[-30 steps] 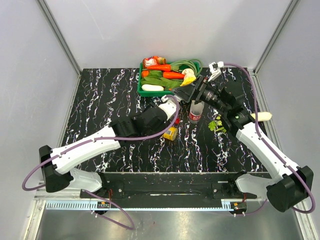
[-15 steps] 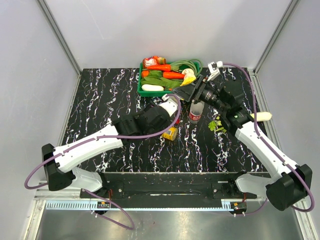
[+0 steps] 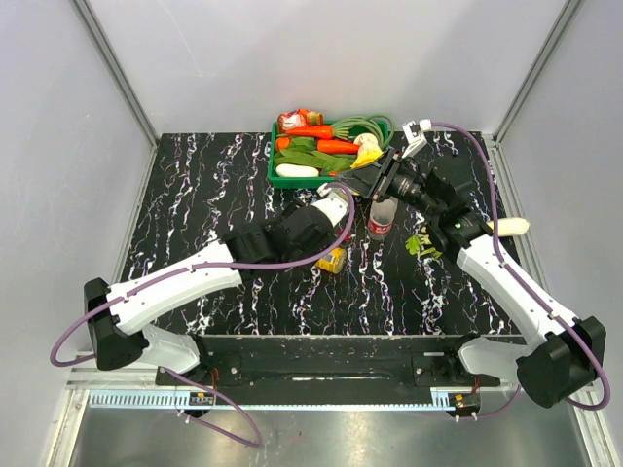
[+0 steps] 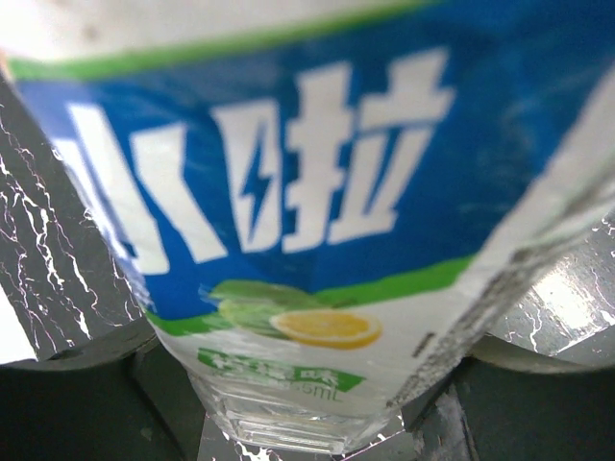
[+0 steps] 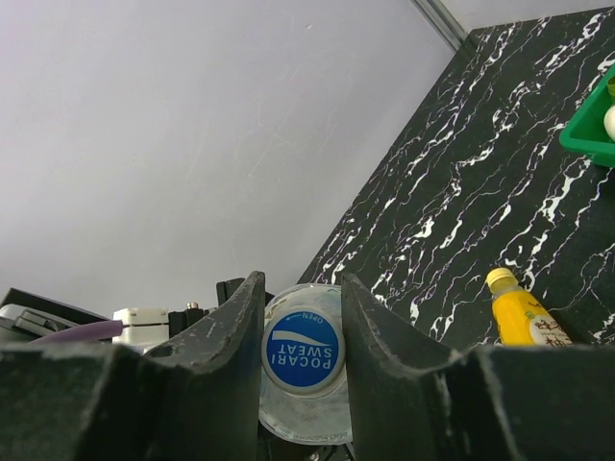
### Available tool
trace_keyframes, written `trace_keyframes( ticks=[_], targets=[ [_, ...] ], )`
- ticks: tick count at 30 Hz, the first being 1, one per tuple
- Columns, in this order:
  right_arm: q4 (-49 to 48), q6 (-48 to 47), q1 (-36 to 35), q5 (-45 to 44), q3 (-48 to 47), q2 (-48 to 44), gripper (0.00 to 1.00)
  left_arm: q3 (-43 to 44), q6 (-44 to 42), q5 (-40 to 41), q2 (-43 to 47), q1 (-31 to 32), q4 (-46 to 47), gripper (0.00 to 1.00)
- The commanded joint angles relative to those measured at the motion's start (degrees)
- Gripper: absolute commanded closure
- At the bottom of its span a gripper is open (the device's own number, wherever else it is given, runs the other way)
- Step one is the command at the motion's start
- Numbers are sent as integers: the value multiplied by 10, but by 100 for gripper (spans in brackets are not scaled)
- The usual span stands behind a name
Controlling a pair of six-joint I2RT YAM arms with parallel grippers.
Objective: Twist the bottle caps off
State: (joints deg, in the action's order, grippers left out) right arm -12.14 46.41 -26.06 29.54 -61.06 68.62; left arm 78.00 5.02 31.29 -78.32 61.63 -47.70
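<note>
And there's the grab: the right tool (image 5: 300, 284) has its two dark fingers pressed in on the blue cap (image 5: 302, 351), one finger on either side, and the cap's printed face looks straight back at the wrist camera. Directly ahead of that tool, just past the cap, the clear shoulder of its bottle shows between the fingers. Over on the other arm, the left tool (image 3: 339, 197) is pinching the blue-label bottle (image 4: 288, 192) round its body. The label fills the wrist view, white lettering on blue with a lemon slice printed below, and the bottle is wedged between the fingers on both sides. From above, the two tools meet nose to nose over the tabletop (image 3: 214, 195), though the bottle between them is mostly hidden there. The red-label bottle (image 3: 380, 224) stands upright just beside the right tool, on its near side. The yellow bottle (image 5: 524, 312), with its yellow cap (image 5: 500, 279) on, lies further off, close under the left tool's arm. Beyond both tools sits the green tray (image 3: 275, 180) of vegetables (image 3: 316, 131)
</note>
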Motion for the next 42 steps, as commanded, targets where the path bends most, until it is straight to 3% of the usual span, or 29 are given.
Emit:
trace_keyframes(
  ticks=[1,5,11,19,26,31,36,42],
  targets=[
    [-30,-5,1,20,-6,-3,77,23,6,4,-6,2,12,35],
    [-30,-24,0,26,-3,-7,86,15,7,-31,3,0,30,34],
    [-32,-53,1,27,7,-22,100,-16,14,-146,38,-31,68,34],
    [-41,-106,2,67,6,-45,100,-75,14,-310,96,-79,121,34],
    [-73,-138,3,173,-6,-50,100,-114,6,-509,130,-106,173,34],
    [-102,-149,6,239,-7,-60,100,-130,2,-599,143,-115,199,34],
    [-175,-137,7,298,2,-72,100,-136,-5,-680,142,-119,214,32],
    [-334,-61,7,372,18,-76,100,-135,-19,-742,133,-121,216,32]
  ],
)
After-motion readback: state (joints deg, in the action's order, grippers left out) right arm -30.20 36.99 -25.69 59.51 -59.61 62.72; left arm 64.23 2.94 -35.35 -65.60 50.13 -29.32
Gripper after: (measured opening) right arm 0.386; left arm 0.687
